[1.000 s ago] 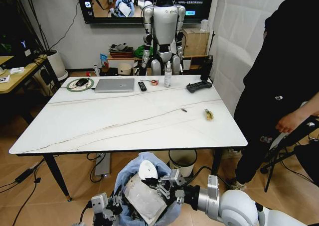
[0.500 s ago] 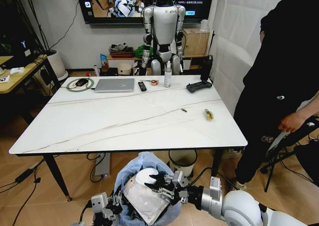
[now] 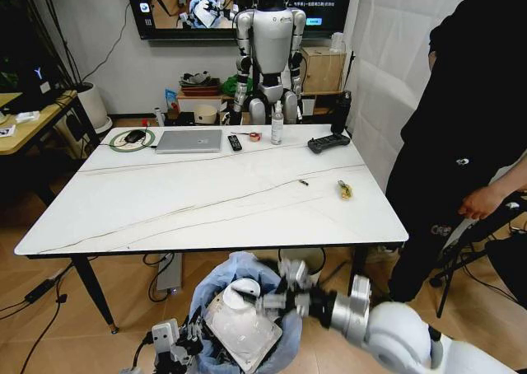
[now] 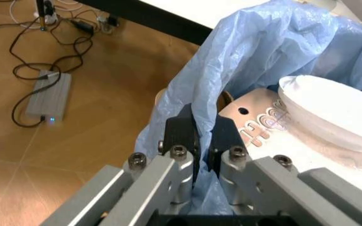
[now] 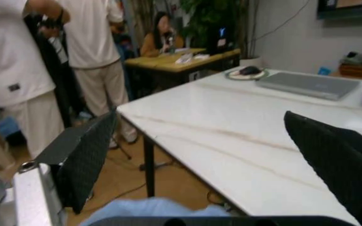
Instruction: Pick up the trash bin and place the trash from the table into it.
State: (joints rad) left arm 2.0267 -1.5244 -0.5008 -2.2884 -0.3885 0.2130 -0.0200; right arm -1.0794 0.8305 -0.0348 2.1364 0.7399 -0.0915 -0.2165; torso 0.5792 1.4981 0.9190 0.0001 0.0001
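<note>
Pinching the trash bin [image 4: 263,61] liner between left jaws.

Laptop: silver laptop [image 3: 190,141], lid shut, lying flat toward 11 o'clock on the white desk
Mouse: dark mouse [image 3: 135,135] on a green-rimmed round pad [image 3: 132,139], just beside the laptop at its 9 o'clock
Remote: black remote [image 3: 235,142], just beside the laptop at its 3 o'clock
Bottle: clear spray bottle [image 3: 277,124], upright, toward 12 o'clock
Controller: black controller [image 3: 329,143], toward 1 o'clock near the far corner
Humanoid: silver humanoid figure [image 3: 268,49] standing beyond the desk, under a wall screen [image 3: 239,3]
Power strip: grey power strip [image 4: 47,97] on the wooden floor, cables trailing from it
</note>
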